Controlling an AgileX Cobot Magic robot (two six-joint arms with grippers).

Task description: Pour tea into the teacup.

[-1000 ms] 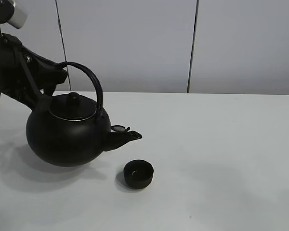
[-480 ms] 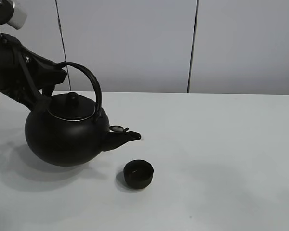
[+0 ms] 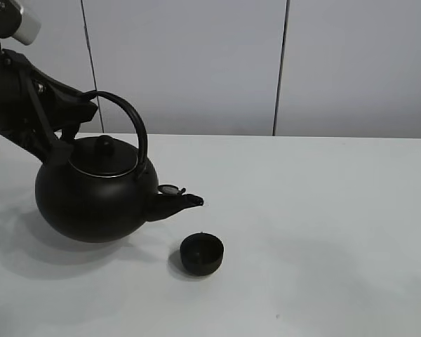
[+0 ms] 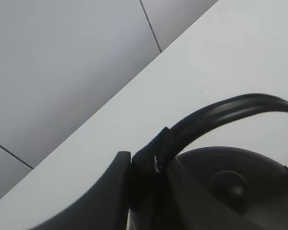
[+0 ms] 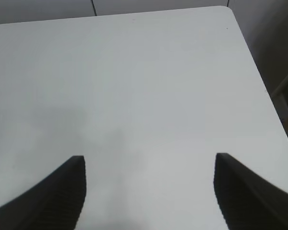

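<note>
A small black teacup (image 3: 202, 253) sits on the white table (image 3: 323, 210) near the front. A big round black kettle (image 3: 96, 194) hangs tilted to its left, with the spout (image 3: 184, 202) just above and left of the cup. My left gripper (image 3: 84, 107) is shut on the kettle's arched handle (image 4: 221, 115) at its far-left end; in the left wrist view the fingers (image 4: 146, 165) clamp the handle above the lid. A tiny speck shows just above the cup's rim. My right gripper (image 5: 151, 191) is open over bare table, holding nothing, and is out of the exterior high view.
Grey wall panels (image 3: 196, 63) stand behind the table's back edge. In the right wrist view the table's corner and side edge (image 5: 252, 62) run close by, with dark floor beyond.
The kettle has drifted slightly left, and its spout has dipped a little toward the cup. The teacup and the right gripper have not moved.
</note>
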